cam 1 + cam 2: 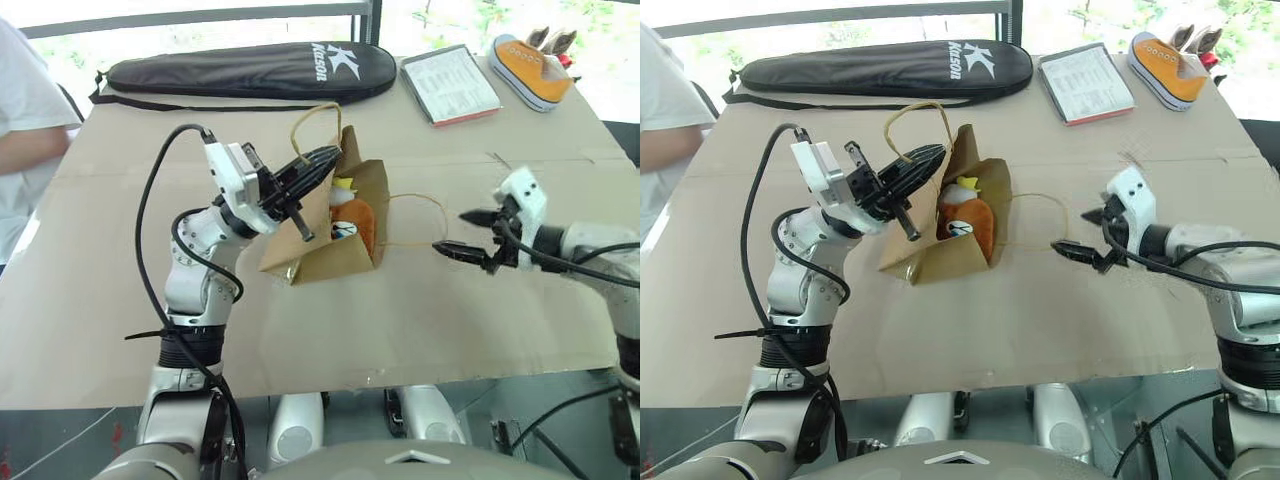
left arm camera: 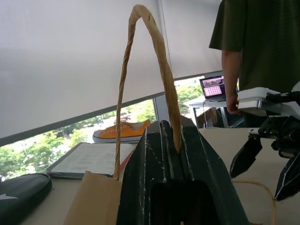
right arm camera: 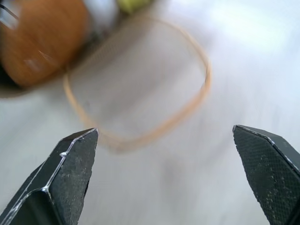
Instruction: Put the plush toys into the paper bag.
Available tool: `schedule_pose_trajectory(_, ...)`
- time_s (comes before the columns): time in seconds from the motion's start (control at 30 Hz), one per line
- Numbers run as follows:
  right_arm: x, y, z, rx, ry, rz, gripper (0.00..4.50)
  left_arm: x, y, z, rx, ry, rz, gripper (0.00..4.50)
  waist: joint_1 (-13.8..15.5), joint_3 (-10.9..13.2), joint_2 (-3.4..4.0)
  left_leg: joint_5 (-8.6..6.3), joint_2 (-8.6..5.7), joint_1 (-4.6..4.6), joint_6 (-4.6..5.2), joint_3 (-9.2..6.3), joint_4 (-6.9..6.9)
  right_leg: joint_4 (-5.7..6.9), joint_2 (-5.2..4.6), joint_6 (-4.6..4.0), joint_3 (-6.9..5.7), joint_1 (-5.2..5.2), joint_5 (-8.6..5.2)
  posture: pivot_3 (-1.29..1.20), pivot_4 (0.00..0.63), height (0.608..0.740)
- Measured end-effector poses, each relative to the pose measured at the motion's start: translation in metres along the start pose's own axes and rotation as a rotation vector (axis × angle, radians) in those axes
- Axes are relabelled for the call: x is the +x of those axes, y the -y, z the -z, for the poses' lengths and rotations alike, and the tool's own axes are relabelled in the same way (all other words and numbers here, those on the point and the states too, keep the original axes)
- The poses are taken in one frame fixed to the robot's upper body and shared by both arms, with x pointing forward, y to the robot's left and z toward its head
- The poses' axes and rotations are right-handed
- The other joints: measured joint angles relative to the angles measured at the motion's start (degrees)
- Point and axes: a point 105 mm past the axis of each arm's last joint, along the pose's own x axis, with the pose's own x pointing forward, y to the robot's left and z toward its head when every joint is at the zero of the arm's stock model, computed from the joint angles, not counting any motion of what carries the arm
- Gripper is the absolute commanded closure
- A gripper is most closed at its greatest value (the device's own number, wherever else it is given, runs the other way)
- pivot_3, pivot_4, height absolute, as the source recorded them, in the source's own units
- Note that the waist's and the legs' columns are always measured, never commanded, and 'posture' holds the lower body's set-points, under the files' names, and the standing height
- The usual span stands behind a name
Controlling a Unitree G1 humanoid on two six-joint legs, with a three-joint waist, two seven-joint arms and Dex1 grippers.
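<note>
Nearest, right gripper hung just above the cardboard-covered table, jaws wide apart, nothing between them, just right of the bag's lower handle, which lay flat on the surface. Left gripper had its black fingers pressed together on the bag's upper handle, holding the mouth up and open toward the right.

Inside the mouth: the brown-orange bear lay at the opening, the white chick tucked just behind it with a bit of yellow showing. Both plush toys looked already in the bag, so the task seemed close to finished.

Judgement for the step in hand: bear sat near the lip, so the left grip should hold the handle steady and not tip the mouth downward, or the bear could roll out. The free right gripper would do best to take hold of the lower handle loop, so as not to drag the bag.

Farther back: long black racket case, a printed booklet, an orange sneaker. A person's arm in a white sleeve at the table's far left edge.
</note>
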Motion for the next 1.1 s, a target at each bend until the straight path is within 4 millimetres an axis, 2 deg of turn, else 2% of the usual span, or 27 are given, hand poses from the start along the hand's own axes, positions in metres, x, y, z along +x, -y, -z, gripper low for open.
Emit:
schedule_pose_trajectory(0.03,0.002,-0.001,0.001,0.005,0.001,0.001,0.53,0.0,0.0,0.0,-0.001,-0.001,0.002,4.5,0.0,0.0,0.0,0.0,0.0,-0.01,0.0,-0.04,0.01,0.0,0.0,0.0,-0.04,0.0,0.0,0.0,0.15,0.74)
schedule_pose_trajectory(0.17,0.013,0.0,0.004,0.04,0.02,0.006,2.09,-0.001,-0.001,0.0,0.001,-0.012,0.003,4.5,0.1,0.0,0.0,0.0,0.0,-0.05,0.0,-0.05,0.02,-0.03,0.0,0.0,-0.06,0.01,0.0,0.0,0.15,0.74)
schedule_pose_trajectory(0.2,0.017,-0.003,0.001,0.058,0.047,-0.01,2.72,-0.001,-0.002,0.0,-0.001,-0.015,0.003,4.5,0.1,0.0,0.0,0.0,0.0,-0.06,0.0,-0.05,0.02,-0.03,0.0,0.0,-0.06,0.0,0.0,0.0,0.15,0.74)
schedule_pose_trajectory(0.33,0.016,-0.019,-0.026,0.155,0.212,-0.151,4.48,-0.001,-0.002,-0.001,-0.017,-0.023,0.007,4.5,0.2,0.0,0.0,0.0,0.0,-0.08,0.0,-0.08,0.0,-0.03,0.0,0.0,-0.1,0.0,0.0,0.0,0.15,0.74)
schedule_pose_trajectory(0.43,0.008,-0.028,-0.043,0.189,0.308,-0.221,4.48,-0.002,-0.003,-0.002,-0.047,-0.027,0.002,4.5,0.6,0.0,0.0,0.0,0.01,-0.08,0.0,-0.08,-0.01,-0.03,0.0,0.0,-0.1,0.0,0.0,0.0,0.15,0.74)
schedule_pose_trajectory(0.57,-0.014,-0.043,-0.082,0.191,0.508,-0.352,4.48,-0.003,-0.01,-0.011,-0.194,-0.001,0.004,4.5,0.6,0.0,0.01,0.0,0.02,-0.08,0.0,-0.09,0.01,-0.01,-0.01,0.01,-0.13,0.0,0.0,0.0,0.15,0.74)
schedule_pose_trajectory(0.67,-0.034,-0.057,-0.11,0.148,0.625,-0.43,4.48,0.002,-0.02,-0.029,-0.231,0.053,0.017,4.5,0.6,0.0,0.0,0.0,0.02,-0.07,0.0,-0.1,0.02,-0.02,-0.01,0.01,-0.14,0.04,0.0,0.0,0.15,0.74)
schedule_pose_trajectory(0.73,-0.046,-0.069,-0.135,0.114,0.708,-0.47,4.48,0.009,-0.035,-0.039,-0.229,0.085,0.003,4.5,0.6,0.0,0.02,0.0,0.02,-0.08,0.01,-0.11,0.02,0.0,0.01,0.01,-0.14,0.0,0.0,0.0,0.15,0.74)
schedule_pose_trajectory(0.8,-0.055,-0.076,-0.145,0.044,0.723,-0.443,4.48,0.013,-0.047,-0.041,-0.204,0.064,0.006,4.5,0.7,0.0,0.0,0.0,0.02,-0.07,0.01,-0.15,-0.01,-0.02,0.02,0.0,-0.19,0.02,-0.01,0.0,0.15,0.74)
schedule_pose_trajectory(0.87,-0.054,-0.075,-0.138,0.014,0.672,-0.393,4.48,0.006,-0.06,-0.027,-0.198,-0.023,-0.028,4.5,0.7,0.0,-0.01,0.0,0.02,-0.06,0.01,-0.11,-0.12,-0.12,0.01,-0.01,-0.17,0.03,-0.01,0.0,0.15,0.74)
schedule_pose_trajectory(0.9,-0.053,-0.07,-0.134,0.045,0.673,-0.368,4.48,0.003,-0.063,-0.013,-0.204,-0.074,-0.036,4.5,0.7,0.0,-0.03,0.0,0.02,-0.06,0.01,-0.1,-0.13,-0.12,0.0,-0.01,-0.16,0.03,-0.01,0.0,0.15,0.74)
schedule_pose_trajectory(0.93,-0.048,-0.06,-0.126,0.104,0.669,-0.322,4.48,0.001,-0.066,0.01,-0.226,-0.152,-0.052,4.5,0.9,0.0,-0.05,0.0,0.0,-0.08,0.01,-0.13,-0.13,-0.12,0.0,-0.01,-0.21,0.05,-0.01,0.0,0.15,0.74)
schedule_pose_trajectory(1.03,-0.033,-0.04,-0.102,0.163,0.573,-0.193,4.48,-0.005,-0.065,0.051,-0.294,-0.286,-0.08,4.5,0.9,0.0,-0.1,0.0,-0.03,-0.21,0.01,-0.09,-0.11,-0.12,-0.04,0.0,-0.15,-0.07,-0.01,0.0,0.15,0.74)
schedule_pose_trajectory(1.1,-0.03,-0.034,-0.097,0.161,0.548,-0.139,4.48,-0.006,-0.07,0.063,-0.275,-0.372,-0.081,4.5,0.7,0.0,-0.12,0.0,-0.03,-0.23,0.01,-0.1,-0.1,-0.11,-0.03,0.0,-0.15,-0.1,-0.01,0.0,0.15,0.74)
